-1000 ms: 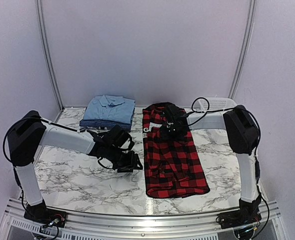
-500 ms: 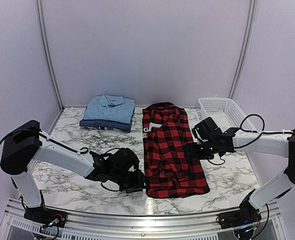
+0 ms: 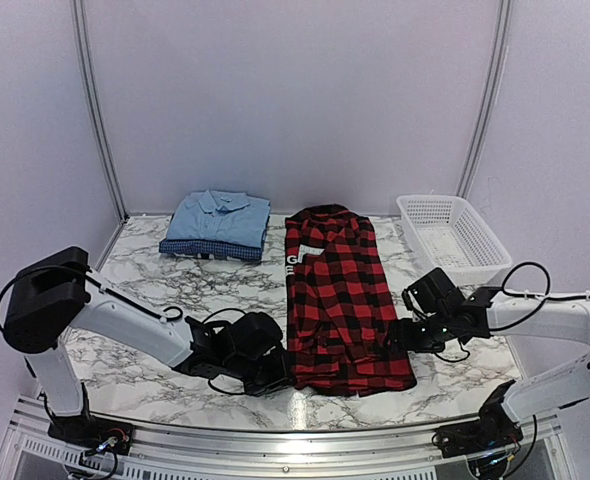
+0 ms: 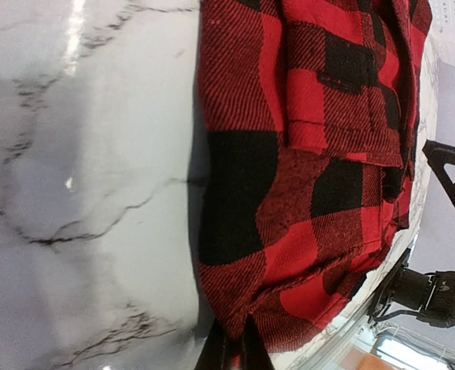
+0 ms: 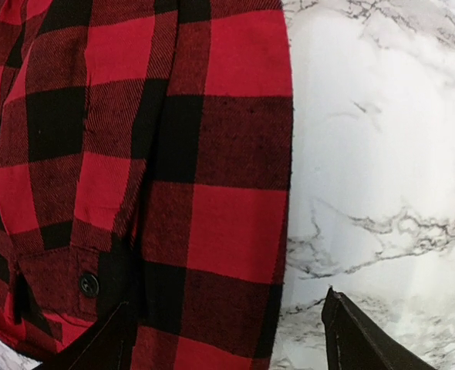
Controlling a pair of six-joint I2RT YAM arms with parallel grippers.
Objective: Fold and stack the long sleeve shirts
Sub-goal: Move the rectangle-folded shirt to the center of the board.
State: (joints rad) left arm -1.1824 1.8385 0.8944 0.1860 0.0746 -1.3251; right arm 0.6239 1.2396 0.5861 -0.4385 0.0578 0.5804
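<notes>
we see a robot test booth, a lab set-up rather than a home. plain pale walls [image 3: 295,100] close the space from 9 to 3 o'clock, with thin metal poles [image 3: 93,110] at 11 and 1 o'clock. the table [image 3: 155,290] has a marble-pattern top. at 6 o'clock an aluminium rail [image 3: 275,442] carries the bolted bases of the left arm [image 3: 125,318] and the right arm [image 3: 550,315], both white and black, with loose cables.
</notes>
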